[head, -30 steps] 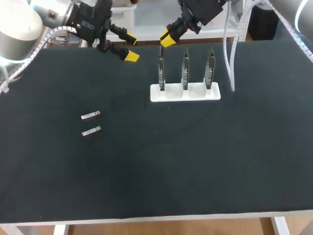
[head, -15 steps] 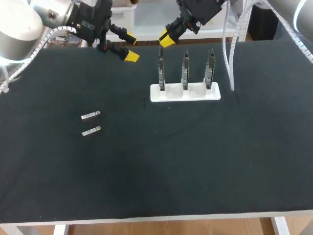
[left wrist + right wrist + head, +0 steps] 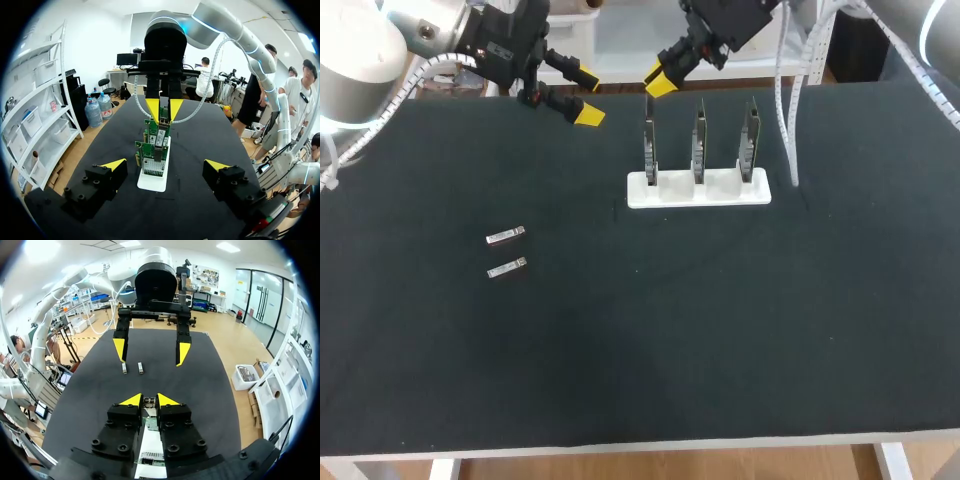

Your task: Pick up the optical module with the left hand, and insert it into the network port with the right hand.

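Note:
Two small silver optical modules (image 3: 506, 236) (image 3: 507, 268) lie side by side on the black table, left of the middle; in the right wrist view they (image 3: 124, 368) (image 3: 141, 368) show beyond my left gripper. My left gripper (image 3: 588, 97) hangs wide open and empty above the table's far left. A third small grey module (image 3: 149, 401) fills the narrow gap of my right gripper (image 3: 660, 82), which is shut on it just above the leftmost network card (image 3: 649, 140). From the left wrist view, the right gripper (image 3: 164, 117) hovers over the near end of the card row.
A white stand (image 3: 720, 190) at the far middle holds three upright green network cards in a row, the other two (image 3: 699, 140) (image 3: 750, 140) to the right. A white cable (image 3: 786, 110) hangs down beside the stand's right end.
My right gripper has shifted very slightly to the left above the leftmost card. The left arm and the two modules on the table have not moved.

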Action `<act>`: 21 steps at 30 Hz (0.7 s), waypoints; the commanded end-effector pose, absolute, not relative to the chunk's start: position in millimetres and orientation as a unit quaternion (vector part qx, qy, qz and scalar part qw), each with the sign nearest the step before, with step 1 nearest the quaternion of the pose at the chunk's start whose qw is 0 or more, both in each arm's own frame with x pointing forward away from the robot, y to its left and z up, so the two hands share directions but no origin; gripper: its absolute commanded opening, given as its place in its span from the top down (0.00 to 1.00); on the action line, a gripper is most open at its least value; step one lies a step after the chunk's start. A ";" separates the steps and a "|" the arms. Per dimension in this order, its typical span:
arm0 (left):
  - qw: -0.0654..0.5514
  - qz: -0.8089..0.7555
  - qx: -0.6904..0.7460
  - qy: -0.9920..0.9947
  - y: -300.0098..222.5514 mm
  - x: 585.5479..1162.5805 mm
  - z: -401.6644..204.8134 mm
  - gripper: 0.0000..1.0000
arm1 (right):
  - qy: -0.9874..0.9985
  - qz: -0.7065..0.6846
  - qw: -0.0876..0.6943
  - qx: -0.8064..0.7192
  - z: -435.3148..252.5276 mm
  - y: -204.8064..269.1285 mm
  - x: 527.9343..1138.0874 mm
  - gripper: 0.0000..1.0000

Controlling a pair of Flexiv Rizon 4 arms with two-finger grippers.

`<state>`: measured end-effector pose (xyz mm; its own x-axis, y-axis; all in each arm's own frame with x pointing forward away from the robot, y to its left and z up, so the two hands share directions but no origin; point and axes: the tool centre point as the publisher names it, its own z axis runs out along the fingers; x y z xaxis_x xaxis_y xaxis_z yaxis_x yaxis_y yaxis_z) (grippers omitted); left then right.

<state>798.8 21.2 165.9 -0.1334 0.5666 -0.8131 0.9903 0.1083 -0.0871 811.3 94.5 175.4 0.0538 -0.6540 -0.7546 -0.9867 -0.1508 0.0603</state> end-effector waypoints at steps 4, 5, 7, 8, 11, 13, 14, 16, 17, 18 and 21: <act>0.316 -0.334 0.577 0.675 20.9 797.5 166.2 0.00 | 0.470 0.504 0.025 -0.724 175.4 96.2 817.7 1.00; 0.316 -0.334 0.577 0.675 20.9 797.5 166.2 0.00 | 0.471 0.503 0.026 -0.724 176.0 96.5 817.9 1.00; 0.316 -0.334 0.577 0.675 20.9 797.5 166.2 0.00 | 0.472 0.503 0.028 -0.723 176.9 96.6 818.3 1.00; 0.316 -0.334 0.577 0.675 20.9 797.5 166.2 0.00 | 0.473 0.502 0.028 -0.723 177.0 96.6 818.4 1.00; 0.316 -0.334 0.577 0.675 20.9 797.5 166.2 0.00 | 0.475 0.501 0.030 -0.723 177.2 96.5 818.3 1.00; 0.316 -0.334 0.577 0.675 20.9 797.5 166.2 0.00 | 0.477 0.500 0.030 -0.723 177.1 96.2 817.6 1.00; 0.316 -0.334 0.577 0.675 20.9 797.5 166.2 0.00 | 0.477 0.500 0.030 -0.722 177.0 96.0 817.0 1.00; 0.316 -0.334 0.577 0.675 20.9 797.5 166.2 0.00 | 0.479 0.499 0.031 -0.722 176.9 95.8 816.5 1.00; 0.316 -0.334 0.577 0.675 20.9 797.5 166.2 0.00 | 0.479 0.499 0.032 -0.721 176.9 95.8 816.5 1.00; 0.316 -0.334 0.577 0.675 20.9 797.5 166.2 0.00 | 0.480 0.499 0.032 -0.721 176.9 95.8 816.4 1.00; 0.316 -0.334 0.577 0.675 20.9 797.5 166.2 0.00 | 0.482 0.498 0.036 -0.720 178.1 96.5 817.0 1.00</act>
<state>798.8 21.2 165.9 -0.1334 0.5666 -0.8131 0.9903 0.1083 -0.0871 809.4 95.1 176.8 0.0403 -0.6565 -0.7532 -0.9867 -0.1451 0.0737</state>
